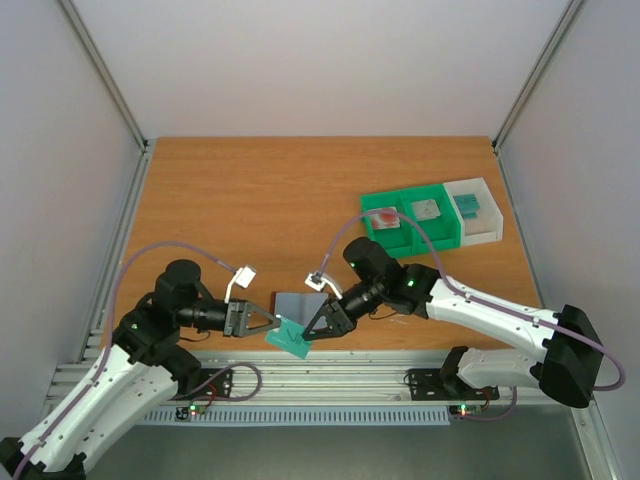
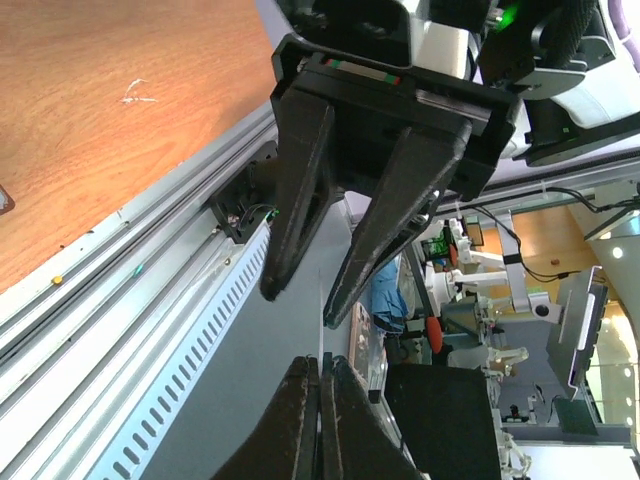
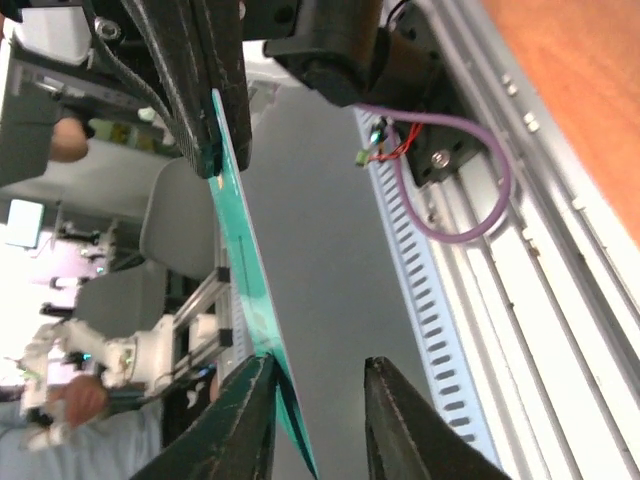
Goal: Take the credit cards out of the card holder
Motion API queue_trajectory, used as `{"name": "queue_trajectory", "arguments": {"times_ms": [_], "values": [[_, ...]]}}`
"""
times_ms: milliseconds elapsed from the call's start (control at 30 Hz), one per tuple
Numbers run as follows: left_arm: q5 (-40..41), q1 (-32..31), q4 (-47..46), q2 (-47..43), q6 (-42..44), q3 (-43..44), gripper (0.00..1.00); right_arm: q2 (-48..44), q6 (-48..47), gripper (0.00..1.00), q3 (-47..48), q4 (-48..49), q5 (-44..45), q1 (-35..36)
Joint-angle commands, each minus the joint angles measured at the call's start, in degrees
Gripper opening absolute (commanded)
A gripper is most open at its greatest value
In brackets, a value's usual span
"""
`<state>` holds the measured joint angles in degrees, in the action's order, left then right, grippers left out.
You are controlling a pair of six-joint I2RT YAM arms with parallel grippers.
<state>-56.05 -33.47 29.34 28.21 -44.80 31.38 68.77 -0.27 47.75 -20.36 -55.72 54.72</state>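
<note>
Top view: teal card (image 1: pixel 290 342) hangs low centre between left claw (image 1: pixel 274 325) and right claw (image 1: pixel 310 335), just under the card holder (image 1: pixel 298 304), at the counter (image 1: pixel 250 200) edge.

Left wrist: left claw is pinched tight.

Right wrist: right claw's jaws are parted and holding nothing. With only that thin edge grip, the card could swivel or drop onto the rails (image 3: pixel 475 260).

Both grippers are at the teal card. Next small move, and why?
Probably close the right gripper on the teal card. Its jaws stand apart with the card close by one finger, while the left gripper is shut on the card's other end.
</note>
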Motion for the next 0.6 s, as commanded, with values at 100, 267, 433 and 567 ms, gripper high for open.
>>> {"name": "queue_trajectory", "arguments": {"times_ms": [100, 267, 433, 567], "values": [[4.4, 0.1, -3.7, 1.1, -1.6, 2.4, 0.00, -5.1, 9.5, 0.44, -2.3, 7.4, 11.7, 0.4], [10.9, 0.1, -9.8, 1.4, -6.3, 1.2, 0.01, -8.1, 17.9, 0.48, -6.0, 14.6, 19.6, 0.4], [17.7, 0.1, -17.4, 0.9, -12.8, -0.9, 0.00, -10.7, 25.2, 0.51, -8.2, 18.2, 28.1, 0.3], [23.2, 0.2, -21.2, -0.8, -16.1, -3.1, 0.00, -11.6, 34.0, 0.65, -13.6, 30.4, 30.7, 0.4]]}}
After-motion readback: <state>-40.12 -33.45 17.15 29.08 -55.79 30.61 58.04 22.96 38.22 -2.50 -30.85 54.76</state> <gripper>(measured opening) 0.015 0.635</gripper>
